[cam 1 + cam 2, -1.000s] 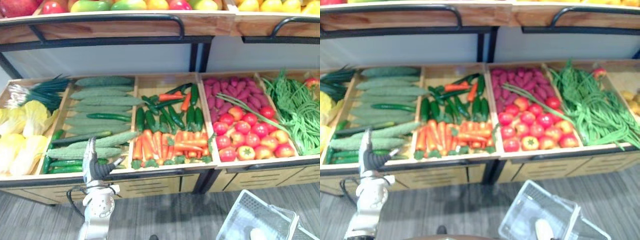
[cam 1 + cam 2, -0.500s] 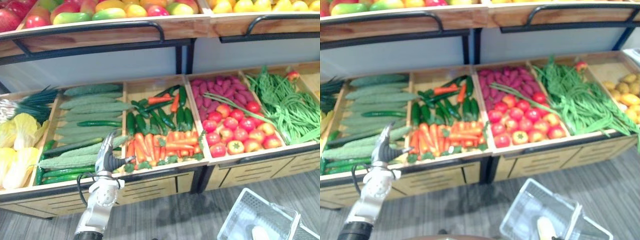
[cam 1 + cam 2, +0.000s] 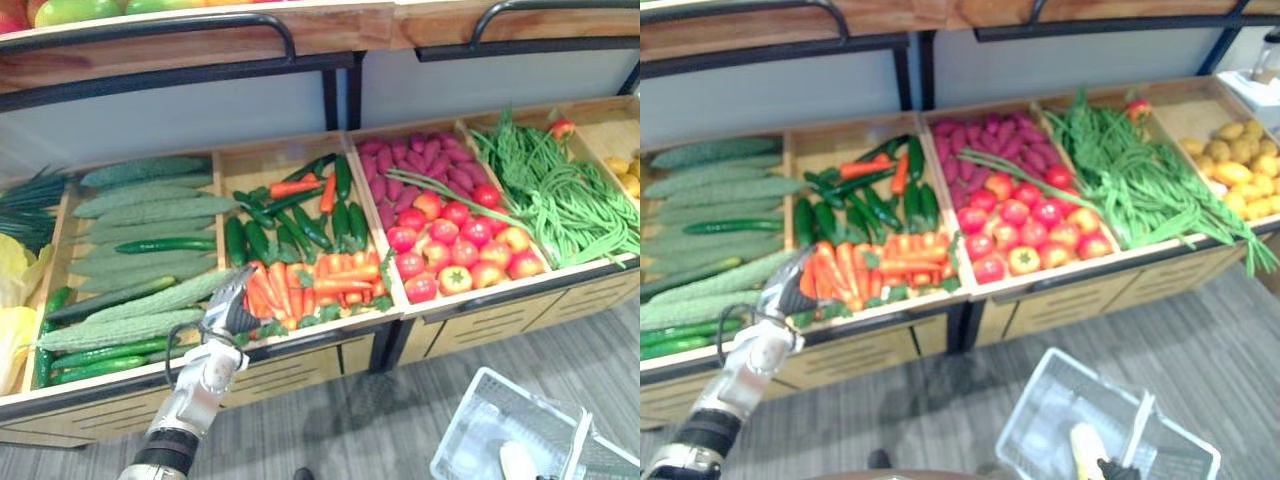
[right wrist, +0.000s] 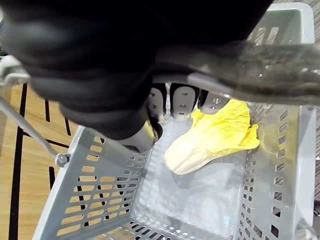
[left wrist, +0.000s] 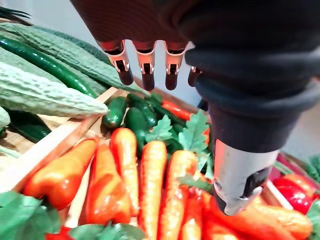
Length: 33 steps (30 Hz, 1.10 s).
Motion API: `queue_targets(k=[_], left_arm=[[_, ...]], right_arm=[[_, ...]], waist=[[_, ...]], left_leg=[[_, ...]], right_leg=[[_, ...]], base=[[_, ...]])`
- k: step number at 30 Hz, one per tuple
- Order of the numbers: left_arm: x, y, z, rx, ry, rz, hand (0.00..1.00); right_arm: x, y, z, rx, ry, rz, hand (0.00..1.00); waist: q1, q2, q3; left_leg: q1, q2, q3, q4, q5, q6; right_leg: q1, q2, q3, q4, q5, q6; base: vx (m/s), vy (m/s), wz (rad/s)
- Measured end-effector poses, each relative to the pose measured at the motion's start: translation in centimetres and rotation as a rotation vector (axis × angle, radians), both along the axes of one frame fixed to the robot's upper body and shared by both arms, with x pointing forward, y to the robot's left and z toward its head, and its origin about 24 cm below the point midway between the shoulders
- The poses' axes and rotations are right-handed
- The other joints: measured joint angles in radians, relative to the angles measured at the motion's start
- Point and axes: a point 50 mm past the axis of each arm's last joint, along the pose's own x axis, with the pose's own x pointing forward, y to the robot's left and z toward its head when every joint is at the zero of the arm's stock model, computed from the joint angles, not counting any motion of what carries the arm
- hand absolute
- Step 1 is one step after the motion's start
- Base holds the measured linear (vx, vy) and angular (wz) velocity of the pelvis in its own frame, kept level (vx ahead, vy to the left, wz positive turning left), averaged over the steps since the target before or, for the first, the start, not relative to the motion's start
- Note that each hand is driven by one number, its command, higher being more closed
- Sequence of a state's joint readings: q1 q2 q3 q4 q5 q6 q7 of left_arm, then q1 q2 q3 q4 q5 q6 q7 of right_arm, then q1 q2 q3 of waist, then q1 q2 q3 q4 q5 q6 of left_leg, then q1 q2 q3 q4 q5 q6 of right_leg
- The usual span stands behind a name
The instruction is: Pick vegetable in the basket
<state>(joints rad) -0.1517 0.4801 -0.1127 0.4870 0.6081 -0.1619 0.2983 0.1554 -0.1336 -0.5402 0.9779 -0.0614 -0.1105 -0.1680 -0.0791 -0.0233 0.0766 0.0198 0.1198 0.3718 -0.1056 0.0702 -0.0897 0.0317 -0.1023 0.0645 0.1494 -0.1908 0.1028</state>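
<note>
My left hand (image 3: 232,308) hovers with released fingers (image 5: 145,70) just above the carrots (image 5: 150,175) at the front of their wooden crate (image 3: 265,160). My right hand (image 4: 182,102) grasps the handle (image 4: 260,57) of the grey basket (image 4: 100,210), where 1 yellow cabbage (image 4: 215,135) lies. I judge this is the reaching step; the next move calls for lowering and closing on 1 carrot.

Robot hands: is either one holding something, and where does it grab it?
The right robot hand grips the grey basket by its handle. The left robot hand, fingers straight, holds nothing above the carrots.
</note>
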Motion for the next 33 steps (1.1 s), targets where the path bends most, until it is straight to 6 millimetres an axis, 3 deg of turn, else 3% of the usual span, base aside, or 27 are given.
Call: queue_targets(k=[8, 12, 25, 33], left_arm=[[1.3, 0.2, 0.5, 0.019, 0.0, 0.018, 0.0], [2.7, -0.8, 1.5, 0.032, -0.036, -0.022, 0.0], [3.7, -2.7, 2.6, 0.093, -0.072, -0.126, 0.0], [3.8, -1.5, 1.8, 0.122, -0.017, -0.084, 0.0]], right_arm=[[1.2, 0.1, 0.2, -0.007, -0.032, 0.022, 1.0], [1.7, -0.1, 0.5, -0.021, -0.052, 0.032, 1.0], [0.6, -0.6, 0.8, -0.062, -0.043, -0.016, 1.0], [1.3, -0.2, 0.7, -0.055, -0.055, -0.013, 1.0]], waist=[[0.0, 0.037, 0.014], [-0.002, 0.051, 0.016], [-0.026, 0.035, 0.029], [-0.026, 0.039, 0.033]], left_leg=[[-0.005, 0.036, 0.033, 0.0, 0.019, -0.019], [-0.036, 0.046, 0.048, 0.0, 0.03, -0.015], [-0.047, 0.009, 0.081, 0.0, 0.026, 0.004], [-0.034, 0.024, 0.111, 0.0, 0.029, 0.001]], right_leg=[[-0.048, 0.035, 0.028, 0.069, 0.0, -0.001], [-0.083, 0.038, 0.034, 0.069, 0.0, -0.001], [-0.079, -0.007, 0.038, 0.011, 0.009, 0.014], [-0.085, 0.012, 0.057, 0.039, 0.01, 0.014]], base=[[0.01, -0.035, -0.05], [-0.06, -0.056, -0.1], [0.0, 0.013, -0.04], [0.08, -0.013, -0.03]])
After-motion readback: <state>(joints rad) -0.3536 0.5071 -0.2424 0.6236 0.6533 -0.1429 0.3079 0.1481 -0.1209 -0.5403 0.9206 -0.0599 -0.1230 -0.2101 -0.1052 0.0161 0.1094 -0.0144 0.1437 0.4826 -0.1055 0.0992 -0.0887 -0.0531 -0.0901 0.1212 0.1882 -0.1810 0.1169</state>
